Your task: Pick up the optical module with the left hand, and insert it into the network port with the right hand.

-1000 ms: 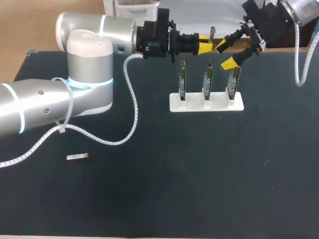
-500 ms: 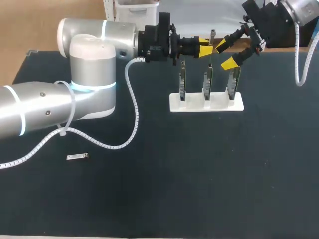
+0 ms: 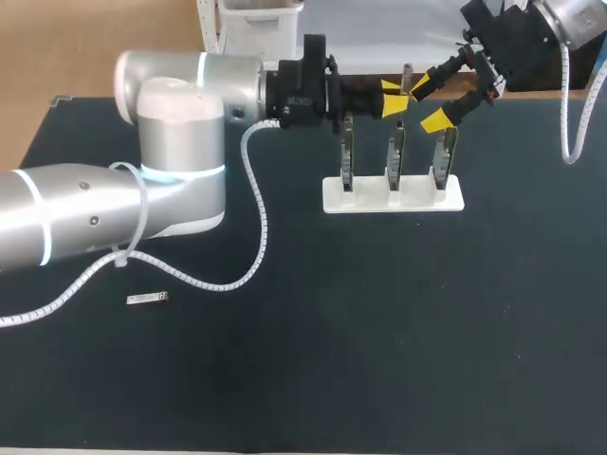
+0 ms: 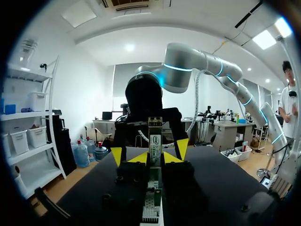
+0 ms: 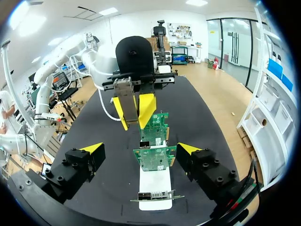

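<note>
The left end effector, clamped on the optical module, has edged closer to the right end effector — spread wide, empty, just ahead of it — so the handover looks near, with the network cards waiting below them.

The left gripper, holding the optical module, moves further across above the white stand and reaches over its middle board. Its yellow tips are now very close to the right gripper above the stand.
</note>
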